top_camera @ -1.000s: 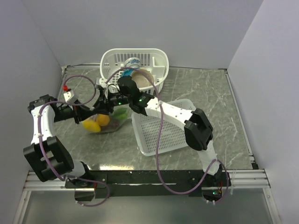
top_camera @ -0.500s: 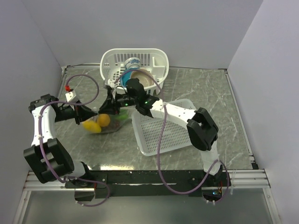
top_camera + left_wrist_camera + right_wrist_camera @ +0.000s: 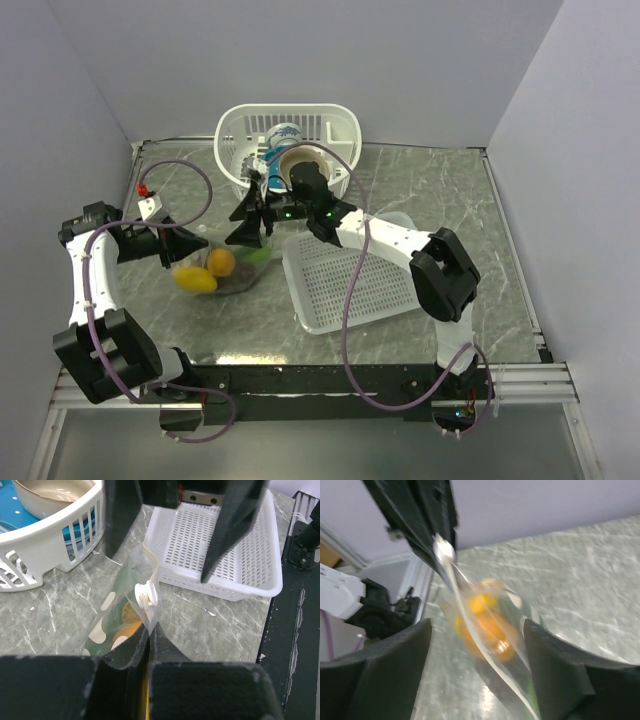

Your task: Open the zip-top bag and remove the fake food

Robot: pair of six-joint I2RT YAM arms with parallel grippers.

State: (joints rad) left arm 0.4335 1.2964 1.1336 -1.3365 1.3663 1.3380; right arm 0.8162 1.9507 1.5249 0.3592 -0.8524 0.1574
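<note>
left gripper [image 3: 149, 631] clamped on zip-top bag [image 3: 119, 596] edge; right gripper [image 3: 477, 626] spread wide, facing bag; fake food [image 3: 221, 262] inside.

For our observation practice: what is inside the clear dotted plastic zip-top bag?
Through the clear dotted plastic zip-top bag you can see a yellow toy fruit, an orange toy fruit and a green piece. A dark piece beside them shows too.

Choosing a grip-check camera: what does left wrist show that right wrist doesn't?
Left wrist only: the flat white mesh basket and the tall basket holding a brown bowl. Right wrist only: the orange fruit in full, though blurred. Both: the zip-top bag, its white slider, the left gripper shut on the bag's edge, the right gripper open.
</note>
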